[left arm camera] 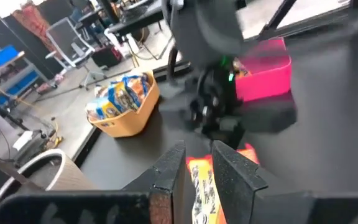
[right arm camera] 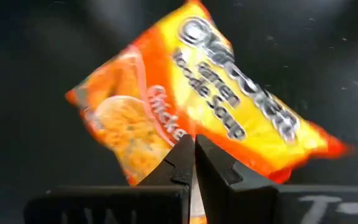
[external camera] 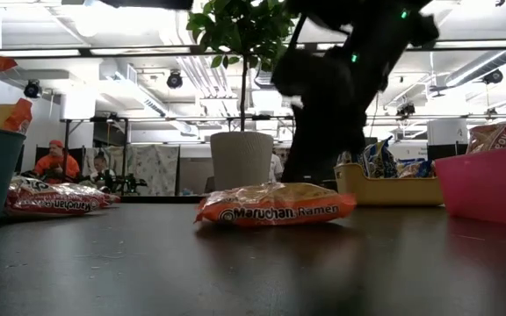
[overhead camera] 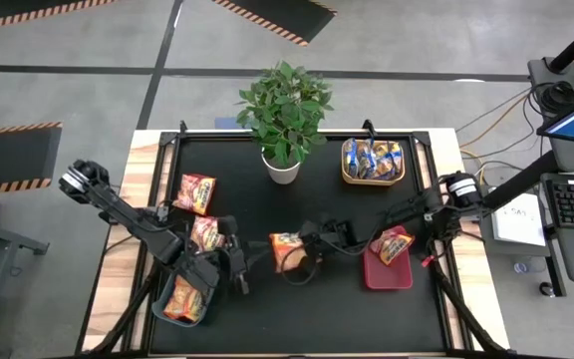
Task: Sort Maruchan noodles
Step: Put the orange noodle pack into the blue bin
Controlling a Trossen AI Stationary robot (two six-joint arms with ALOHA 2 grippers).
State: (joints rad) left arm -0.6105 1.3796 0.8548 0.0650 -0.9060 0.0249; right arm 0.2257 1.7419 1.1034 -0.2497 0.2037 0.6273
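Note:
An orange Maruchan packet (overhead camera: 285,246) lies flat on the black table near its middle, also seen in the low view (external camera: 275,204). My right gripper (right arm camera: 194,144) is shut, pointing down over that packet (right arm camera: 229,106). My left gripper (left arm camera: 197,165) is open and hovers to the packet's left (overhead camera: 239,269), facing it. Two more packets (overhead camera: 195,192) (overhead camera: 205,231) lie on the table's left part. The other packets sit in three bins. My right gripper's shut fingertips (right arm camera: 182,155) stand over the packet's long edge (right arm camera: 166,143), coming from above. The packet lies flat on the table. I cannot tell whether the fingertips touch it.
A potted plant (overhead camera: 282,165) stands at the far middle. A tan bin (overhead camera: 372,179) of blue-and-yellow packets is far right. A red bin (overhead camera: 387,279) with one packet is right of the grippers. A grey-blue bin (overhead camera: 157,304) with orange packets is near left. People sit beyond the table.

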